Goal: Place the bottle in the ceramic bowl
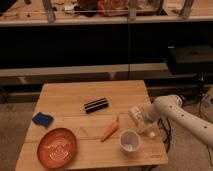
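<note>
Lying tilted near the table's [75, 100] right edge, the bottle [136, 114] sits clenched in the gripper [145, 118].

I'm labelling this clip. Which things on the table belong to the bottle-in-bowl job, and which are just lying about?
Job: bottle, at the table's right edge; orange bowl, front left; claw, by the bottle.

Lying about: carrot, white cup, black bar, blue cloth.
</note>
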Available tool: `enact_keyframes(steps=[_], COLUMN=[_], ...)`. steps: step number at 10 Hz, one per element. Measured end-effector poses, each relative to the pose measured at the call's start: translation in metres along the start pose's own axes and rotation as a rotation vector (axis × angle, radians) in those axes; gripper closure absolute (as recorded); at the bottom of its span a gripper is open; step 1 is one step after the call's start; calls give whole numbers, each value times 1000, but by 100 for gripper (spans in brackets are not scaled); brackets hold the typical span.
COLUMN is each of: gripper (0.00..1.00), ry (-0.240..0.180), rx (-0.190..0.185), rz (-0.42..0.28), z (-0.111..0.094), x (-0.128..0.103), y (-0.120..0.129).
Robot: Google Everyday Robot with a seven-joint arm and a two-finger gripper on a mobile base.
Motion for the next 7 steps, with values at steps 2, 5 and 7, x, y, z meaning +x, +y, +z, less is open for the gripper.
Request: enact_keyframes(steps=[2,5,7], gripper=[52,83,99], ry=[2,0,-5], rx=[12,12,17], rz=[7,-2,-8], z=[-1,0,-2], x=[1,-3,-2], y=[1,1,1])
